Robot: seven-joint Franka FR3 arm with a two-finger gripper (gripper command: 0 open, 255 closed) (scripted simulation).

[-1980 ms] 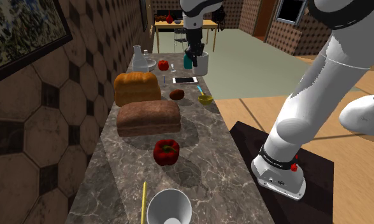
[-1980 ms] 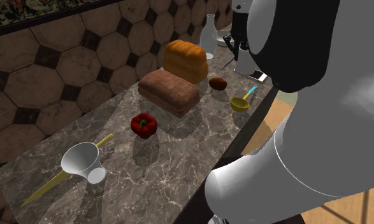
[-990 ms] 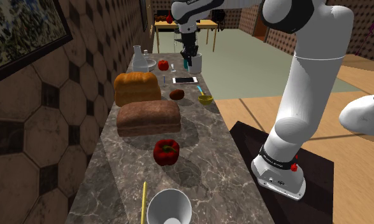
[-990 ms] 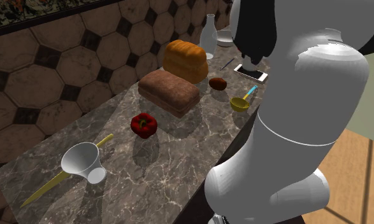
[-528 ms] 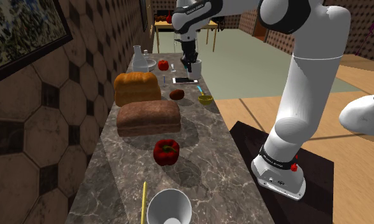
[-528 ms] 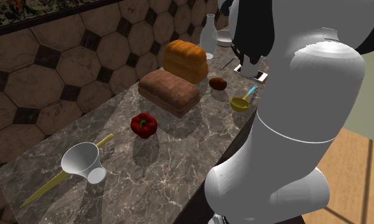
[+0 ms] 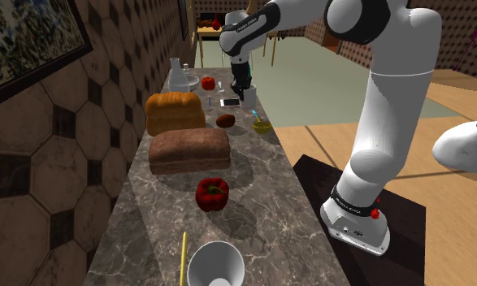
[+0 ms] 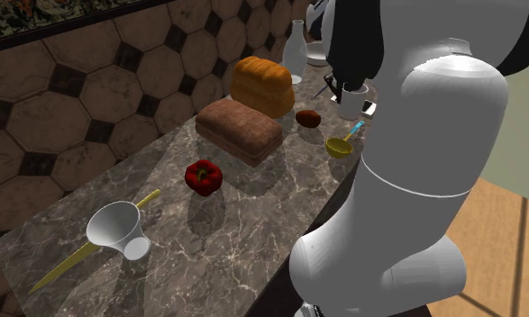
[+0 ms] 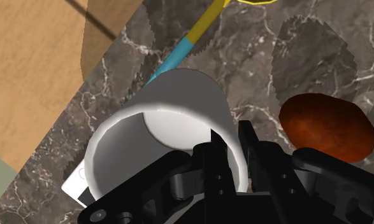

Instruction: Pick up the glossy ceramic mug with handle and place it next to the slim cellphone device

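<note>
My gripper (image 9: 229,137) is shut on the rim of a plain white mug (image 9: 160,118), one finger inside the wall and one outside. In the shoulder view the gripper (image 7: 245,86) holds the mug (image 7: 250,97) at the far end of the marble counter, just above the white phone (image 7: 227,102). From the wrist view a corner of the phone (image 9: 74,184) peeks out from under the mug. In the second exterior view the mug (image 8: 354,97) hangs beside the phone (image 8: 369,108), and hides part of it. I cannot see the mug's handle.
A brown round lump (image 7: 225,120) and a yellow spoon with a blue handle (image 7: 261,125) lie close to the mug. Two bread loaves (image 7: 189,150), a red pepper (image 7: 212,193), a white cup (image 7: 215,265), a glass flask (image 7: 178,77) and a tomato (image 7: 207,82) share the counter. Its edge (image 7: 289,158) runs on the shoulder view's right.
The gripper has carried the mug down and nearer along the counter, so that it now covers part of the phone. The grip has stayed shut.
</note>
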